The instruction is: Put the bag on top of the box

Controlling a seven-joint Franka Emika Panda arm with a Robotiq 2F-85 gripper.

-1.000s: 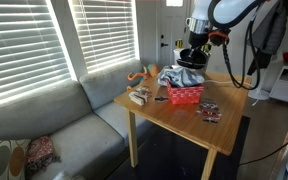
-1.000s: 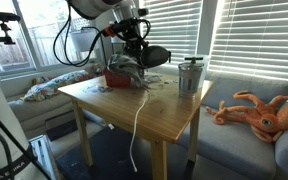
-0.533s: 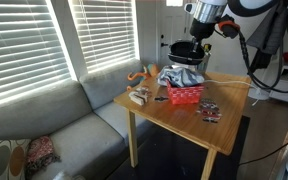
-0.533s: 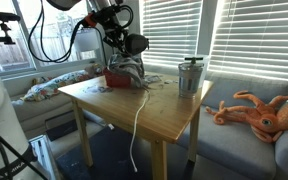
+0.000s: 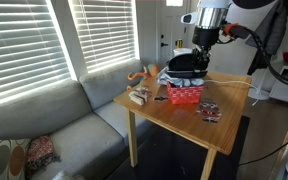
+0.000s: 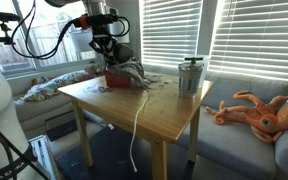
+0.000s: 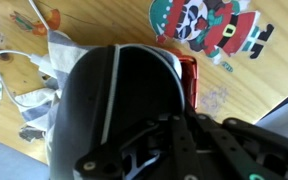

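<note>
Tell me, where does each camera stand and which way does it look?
Exterior view: near the grey sofa, off a table corner, facing the blinds; arm and claw show.
Exterior view: off the table's other end, facing windows and the orange octopus; arm and claw show.
Wrist view: above, looking down on the black bag; claw at the bottom edge.
Shared: all three show that bag and the red box.

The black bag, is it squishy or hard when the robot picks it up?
Probably hard: the black bag looks rounded and stiff under the gripper. Likely light too, since one pinch at the top seems to hold it. It might slide once set down, because the red box below already holds lumpy pale stuff.
</note>
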